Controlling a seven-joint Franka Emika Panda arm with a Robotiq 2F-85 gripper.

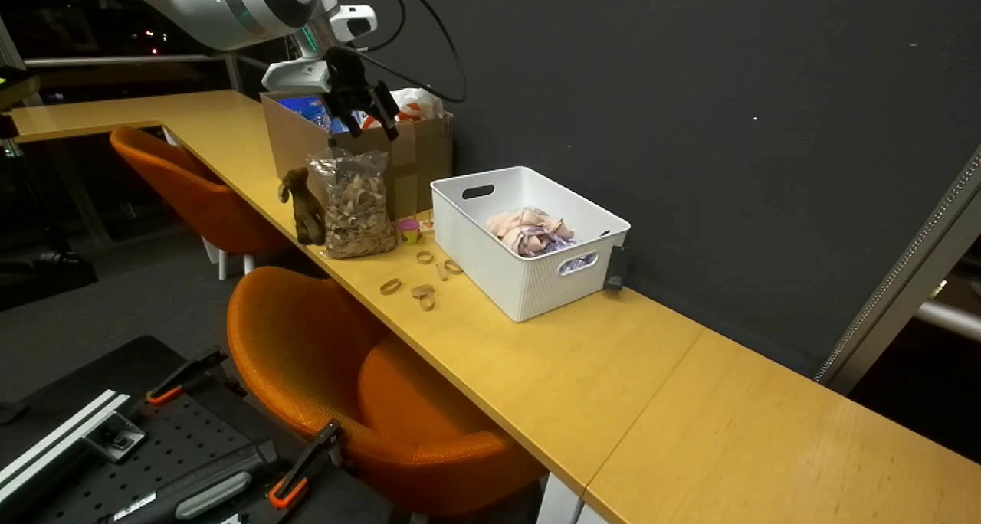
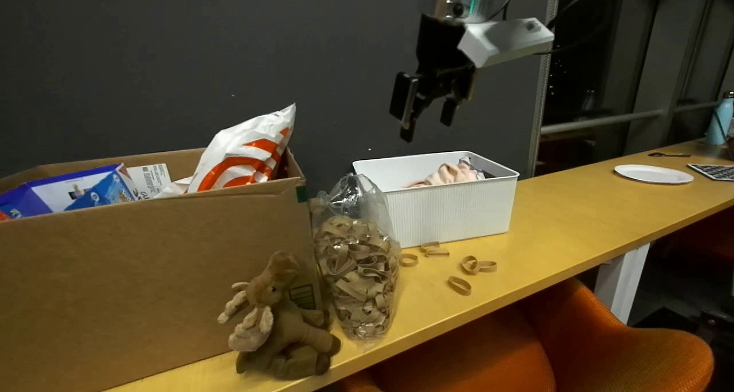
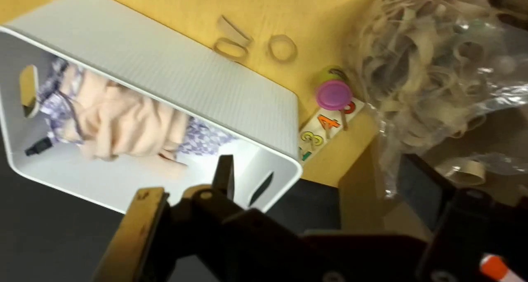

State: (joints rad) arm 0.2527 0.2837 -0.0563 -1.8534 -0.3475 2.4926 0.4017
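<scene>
Behind a long worktop (image 2: 573,214) of yellow wood rose a dark grey wall (image 2: 143,65). Farthest left in an exterior view stood an open cardboard box (image 2: 160,283) holding a blue and purple package (image 2: 46,194) and a white sack (image 2: 241,157) with orange-red stripes, whose top poked well above the rim. A brown plush moose (image 2: 281,329) sat in front of the box, close to the worktop's front edge. Just right of it a clear plastic bag (image 2: 352,197) stood upright, filled with flat tan loops (image 2: 361,277). Between this bag and a white bin (image 2: 453,214), the wrist view showed a small tub (image 3: 334,93) with a purple lid, next to a pale strip (image 3: 318,130) bearing coloured numerals. Overhead, in both exterior views, the black pincer (image 2: 429,120) hung in the air, higher than the bin's rim and clear of everything below; its jaws stood apart, and the box, the clear bag and the bin were nearest to it. The bin rested on the worktop, and inside it lay crumpled peach cloth (image 3: 128,113), with purple-and-white patterned fabric (image 3: 206,137) showing at either end. Several loose bands (image 2: 460,287) of the same tan lay on the wood in front of the bin. Farther right, an orange chair (image 2: 613,340) stood below the front edge, and a white plate (image 2: 654,173) lay on the worktop, with an upright light blue bottle (image 2: 721,120) beyond it.
</scene>
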